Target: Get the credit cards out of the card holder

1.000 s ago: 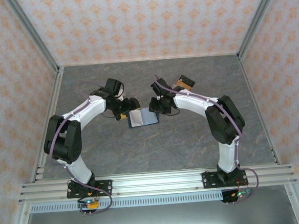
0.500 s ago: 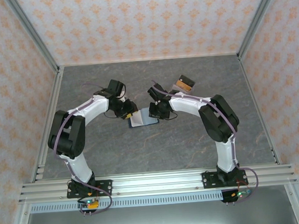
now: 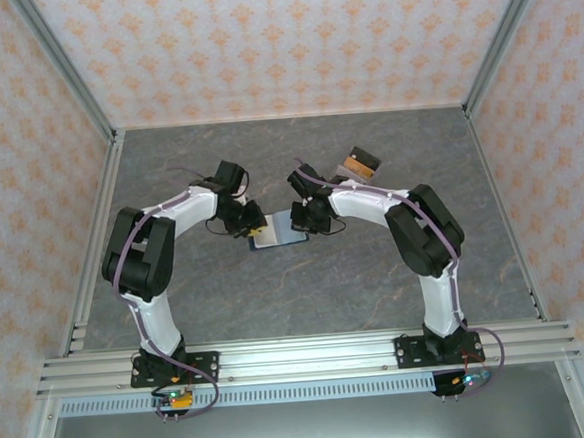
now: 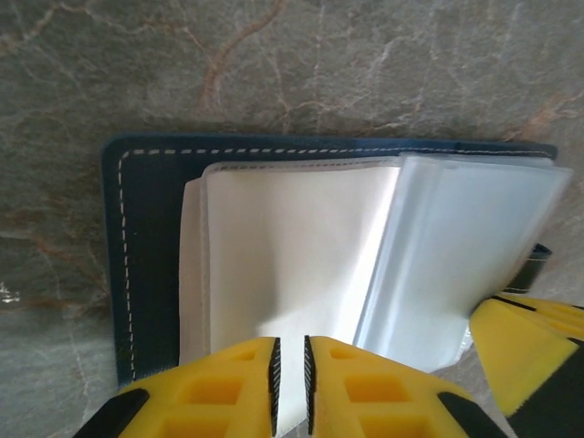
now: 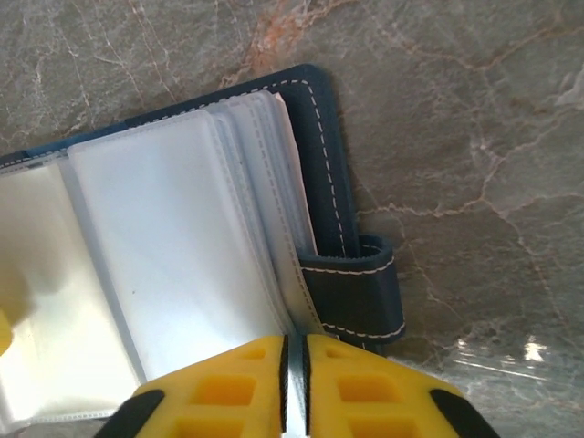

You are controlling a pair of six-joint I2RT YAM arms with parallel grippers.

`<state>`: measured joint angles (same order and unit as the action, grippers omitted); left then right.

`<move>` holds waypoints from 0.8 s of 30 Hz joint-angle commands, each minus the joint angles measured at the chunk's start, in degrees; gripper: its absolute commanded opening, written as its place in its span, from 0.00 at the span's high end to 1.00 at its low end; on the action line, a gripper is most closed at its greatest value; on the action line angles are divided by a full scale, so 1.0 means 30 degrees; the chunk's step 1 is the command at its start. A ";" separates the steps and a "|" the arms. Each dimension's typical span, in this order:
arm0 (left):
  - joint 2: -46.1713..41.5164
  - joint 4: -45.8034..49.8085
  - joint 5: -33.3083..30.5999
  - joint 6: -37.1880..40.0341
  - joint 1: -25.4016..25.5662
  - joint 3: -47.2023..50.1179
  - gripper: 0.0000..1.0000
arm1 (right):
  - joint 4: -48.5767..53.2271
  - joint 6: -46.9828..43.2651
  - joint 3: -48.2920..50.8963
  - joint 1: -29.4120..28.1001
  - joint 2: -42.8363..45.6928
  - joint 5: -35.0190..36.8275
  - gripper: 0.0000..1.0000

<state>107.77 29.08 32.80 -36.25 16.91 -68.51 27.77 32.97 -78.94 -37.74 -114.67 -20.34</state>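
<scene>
- The card holder [image 3: 279, 232] lay open and flat near the middle of the desk [image 3: 376, 273], navy cover down, its clear plastic sleeves [image 4: 292, 246] fanned upward.
- Whether any sleeve held a card could not be told. One page looked milky white, the others see-through.
- The closure tab [image 5: 360, 292] stuck out from the holder's 3 o'clock edge.
- The left pincer [image 4: 290, 351] was nearly shut over a sleeve page at the holder's 9 o'clock side, not yet grasping that thin sheet.
- The right pincer [image 5: 294, 351] was closing on a sleeve edge at the 3 o'clock side, just beside the tab.
- A small pile of loose cards [image 3: 360, 164] sat toward 1 o'clock of the holder, well apart from it.
- To do this step well, one pincer should probably pin its page down while the other peels a single sleeve open. Pulling both pages outward would likely lift or drag the whole holder.
- The grip looked set to cover plastic alone, so a card would need a fresh pinch on its own exposed edge, drawn out along the pocket's mouth.
</scene>
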 commanded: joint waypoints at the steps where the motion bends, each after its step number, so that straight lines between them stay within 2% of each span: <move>1: 0.0916 0.0548 -0.0457 0.0599 0.0165 0.0305 0.85 | -0.0045 -0.0092 -0.0611 -0.0107 -0.0528 -0.0698 0.88; 13: 0.1958 0.1142 -0.0938 0.1241 0.0165 -0.0014 0.90 | -0.2055 0.0390 -0.0540 -0.0107 -0.0946 -0.2987 0.89; 18: 0.1677 0.1552 -0.1060 0.1462 0.0159 -0.0802 0.89 | -0.2650 0.0294 -0.0217 -0.0122 -0.0148 -0.2552 0.88; 20: 0.1279 0.1828 -0.0986 0.1629 0.0136 -0.1376 0.85 | -0.3078 0.0047 0.0200 -0.0085 0.0816 -0.2054 0.83; 24: -0.0382 0.2628 -0.1136 0.1771 -0.0188 -0.2786 0.66 | -0.2766 -0.0577 0.1145 0.0032 0.3419 0.1221 0.62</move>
<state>110.72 33.45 31.66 -31.94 16.86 -73.63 20.56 32.84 -76.53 -37.74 -112.33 -24.47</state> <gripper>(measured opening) 0.312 0.363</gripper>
